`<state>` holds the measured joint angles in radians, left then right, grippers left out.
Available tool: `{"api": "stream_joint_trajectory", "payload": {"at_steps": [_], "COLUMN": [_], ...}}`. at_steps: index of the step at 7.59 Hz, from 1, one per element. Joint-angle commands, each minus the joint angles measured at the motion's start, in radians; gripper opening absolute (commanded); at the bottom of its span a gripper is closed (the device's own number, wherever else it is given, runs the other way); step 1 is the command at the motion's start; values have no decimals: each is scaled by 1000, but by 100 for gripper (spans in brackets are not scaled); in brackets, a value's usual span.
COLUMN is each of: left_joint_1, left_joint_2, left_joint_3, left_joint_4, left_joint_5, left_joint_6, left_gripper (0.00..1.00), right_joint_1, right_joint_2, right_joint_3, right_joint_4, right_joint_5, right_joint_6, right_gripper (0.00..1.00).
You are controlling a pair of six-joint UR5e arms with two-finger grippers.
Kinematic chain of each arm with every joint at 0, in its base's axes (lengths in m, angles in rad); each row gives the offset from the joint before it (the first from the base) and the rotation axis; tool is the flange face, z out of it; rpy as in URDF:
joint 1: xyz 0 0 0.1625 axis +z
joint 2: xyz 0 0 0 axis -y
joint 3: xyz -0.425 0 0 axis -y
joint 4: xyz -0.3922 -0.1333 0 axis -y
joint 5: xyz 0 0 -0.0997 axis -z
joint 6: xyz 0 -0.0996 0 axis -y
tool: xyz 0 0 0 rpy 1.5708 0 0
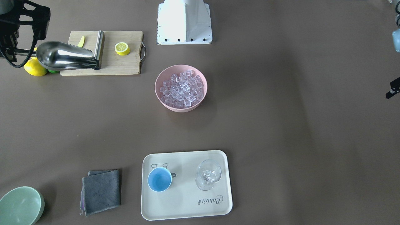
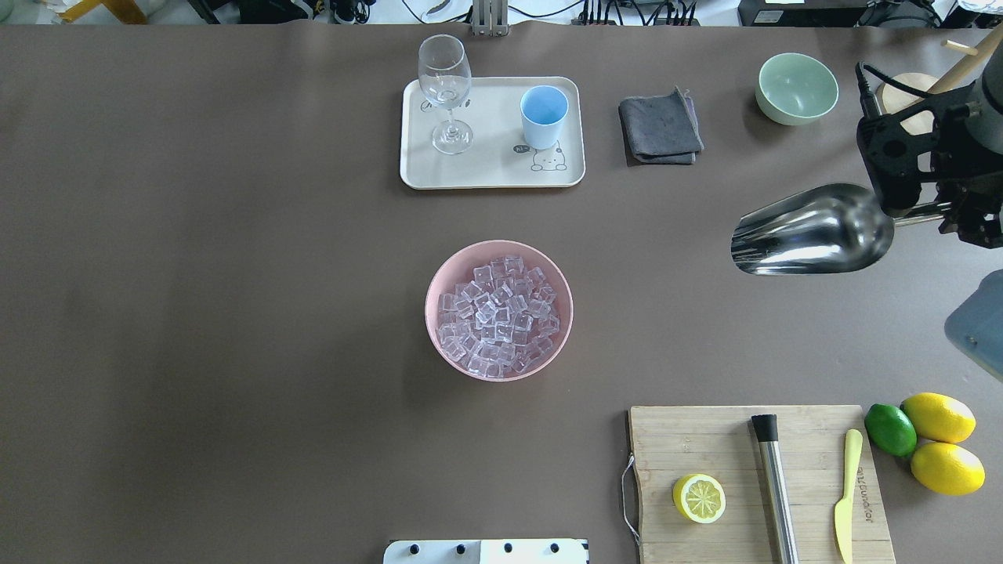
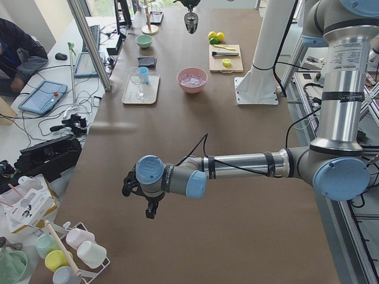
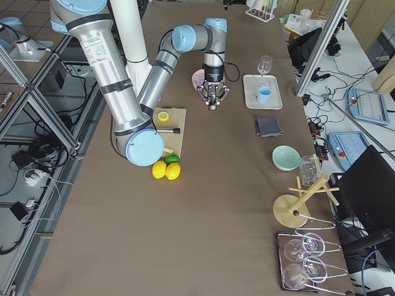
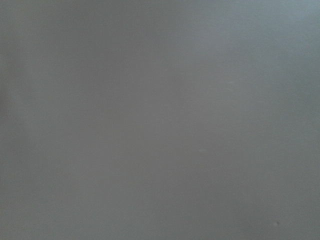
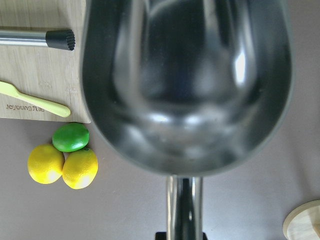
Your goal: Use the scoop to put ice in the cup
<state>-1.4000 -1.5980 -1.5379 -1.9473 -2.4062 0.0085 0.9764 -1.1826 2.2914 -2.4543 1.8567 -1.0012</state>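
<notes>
One scoop (image 2: 815, 231) clamped by its handle in my right gripper (image 2: 950, 211), above the table (image 2: 235, 313), well apart from the ice (image 2: 498, 313); left gripper (image 3: 150, 208) opening: cannot tell.

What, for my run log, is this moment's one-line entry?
right gripper: shut on empty shiny steel scoop; clear ice cubes: in pink bowl; light-blue cup: empty

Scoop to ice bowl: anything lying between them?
No. In the overhead view the table between the scoop and the pink bowl of ice is bare; the cutting board sits off that line, nearer the robot.
</notes>
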Motion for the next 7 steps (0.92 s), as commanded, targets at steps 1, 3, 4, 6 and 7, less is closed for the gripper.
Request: {"api": "stream_joint_trajectory", "payload": {"at_steps": [1, 3, 4, 6, 7], "left_joint_1": [171, 188, 202, 281, 382], "left_joint_2": [-67, -92, -94, -100, -140], "left_joint_3": [-56, -82, -94, -120, -117], "left_joint_4": [-39, -38, -38, -39, -39], "left_joint_5": [10, 28, 30, 30, 80], "left_joint_6": [-5, -5, -5, 5, 4], "left_gripper": [98, 98, 98, 98, 98], "right_joint_1": [13, 28, 28, 28, 30], "right_joint_2": [-21, -40, -40, -57, -55], "right_joint_3": [31, 56, 56, 39, 28], "right_joint_4": [-5, -22, -26, -31, -28], "right_joint_5": [2, 16, 28, 19, 19], "right_joint_6": [-1, -2, -1, -1, 3], "right_gripper": [0, 0, 0, 0, 0]}}
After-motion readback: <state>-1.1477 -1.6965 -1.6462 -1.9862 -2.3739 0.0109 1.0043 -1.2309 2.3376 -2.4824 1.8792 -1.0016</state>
